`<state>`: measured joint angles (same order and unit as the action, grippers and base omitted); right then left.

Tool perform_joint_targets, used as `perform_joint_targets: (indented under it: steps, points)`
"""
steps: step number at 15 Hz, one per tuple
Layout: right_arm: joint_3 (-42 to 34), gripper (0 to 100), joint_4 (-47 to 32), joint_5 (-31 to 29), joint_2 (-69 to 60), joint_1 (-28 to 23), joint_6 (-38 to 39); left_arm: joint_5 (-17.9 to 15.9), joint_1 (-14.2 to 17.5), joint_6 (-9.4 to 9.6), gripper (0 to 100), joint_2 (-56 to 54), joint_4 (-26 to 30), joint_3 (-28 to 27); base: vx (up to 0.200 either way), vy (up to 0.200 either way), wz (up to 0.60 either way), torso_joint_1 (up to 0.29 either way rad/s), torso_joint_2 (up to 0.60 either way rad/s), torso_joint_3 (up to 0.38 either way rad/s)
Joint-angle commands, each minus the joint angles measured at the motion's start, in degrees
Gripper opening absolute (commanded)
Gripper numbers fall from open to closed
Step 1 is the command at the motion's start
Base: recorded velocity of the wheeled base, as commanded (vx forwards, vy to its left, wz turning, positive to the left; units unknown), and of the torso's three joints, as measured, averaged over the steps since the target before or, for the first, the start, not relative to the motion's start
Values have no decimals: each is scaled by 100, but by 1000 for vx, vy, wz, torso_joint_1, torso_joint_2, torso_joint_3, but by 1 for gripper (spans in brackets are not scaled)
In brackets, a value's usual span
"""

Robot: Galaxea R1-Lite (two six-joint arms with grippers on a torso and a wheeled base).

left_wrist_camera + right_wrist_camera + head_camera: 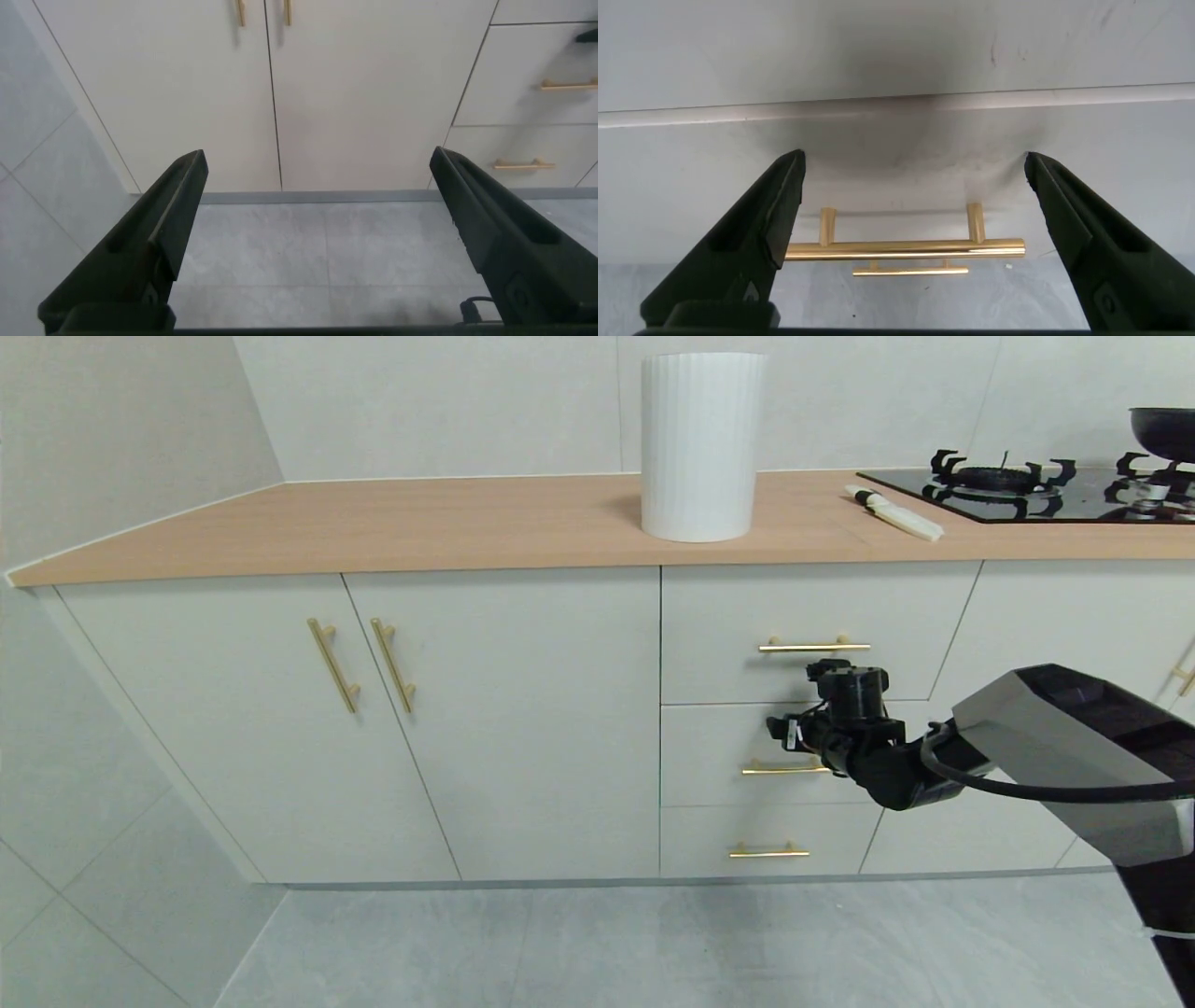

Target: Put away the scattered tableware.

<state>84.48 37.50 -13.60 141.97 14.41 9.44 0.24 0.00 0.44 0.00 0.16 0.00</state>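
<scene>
My right gripper [784, 730] [913, 163] is open and held close in front of the stack of three drawers, just above the middle drawer's gold handle [782, 768] [906, 250]. That handle lies ahead of the fingers, untouched. On the wooden counter a pale long utensil [892, 511] lies beside the gas hob [1027, 493]. A tall white ribbed container [698, 446] stands mid-counter. My left gripper [318, 157] is open and empty, low over the floor, facing the double-door cabinet [271, 84].
The top drawer handle [814, 646] and the bottom drawer handle [768, 851] [910, 272] are also gold bars. A dark pan [1162, 429] sits on the hob at far right. Grey tiled floor [560, 943] stretches before the cabinets.
</scene>
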Motion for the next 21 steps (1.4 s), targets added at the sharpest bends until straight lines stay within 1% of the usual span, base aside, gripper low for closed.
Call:
perform_joint_targets:
  steps: [1, 6, 7, 8, 9, 10, 14, 17, 18, 19, 20, 21]
  points:
    - [16, 100, 56, -11, 6, 0, 6, 2, 0, 0, 100, 0, 2, 0, 0, 0, 0, 0, 0, 0]
    - [33, 100, 47, -19, -3, 0, 14, 2, 0, 0, 100, 0, 2, 0, 0, 0, 0, 0, 0, 0]
    - [-142, 100, 12, -19, -161, 0, 14, 2, 0, 0, 100, 0, 2, 0, 0, 0, 0, 0, 0, 0]
    - [-582, 100, -14, 7, -539, 9, 6, 2, 0, 0, 100, 0, 2, 0, 0, 0, 0, 0, 0, 0]
    - [-714, 100, -14, 25, -644, 18, 6, 2, 0, 0, 100, 0, 2, 0, 0, 0, 0, 0, 0, 0]
    - [-1654, 100, -50, 51, -1655, 44, -3, 2, 0, 0, 100, 0, 2, 0, 0, 0, 0, 0, 0, 0]
    - [-3614, 100, -155, -11, -4380, 88, -38, 2, 0, 0, 100, 0, 2, 0, 0, 0, 0, 0, 0, 0]
    - [-4871, 100, -173, -99, -6612, 88, -425, 2, 0, 0, 100, 0, 2, 0, 0, 0, 0, 0, 0, 0]
    - [-5231, 100, -261, -134, -7403, 36, -680, 2, 0, 0, 100, 0, 2, 0, 0, 0, 0, 0, 0, 0]
    - [-5416, 100, -507, -230, -8027, -52, -882, 2, 0, 0, 100, 0, 2, 0, 0, 0, 0, 0, 0, 0]
    - [-5477, 100, -867, -292, -8642, -105, -979, 2, 0, 0, 100, 0, 2, 0, 0, 0, 0, 0, 0, 0]
    - [-5451, 100, -1482, -292, -9416, -114, -987, 2, 0, 0, 100, 0, 2, 0, 0, 0, 0, 0, 0, 0]
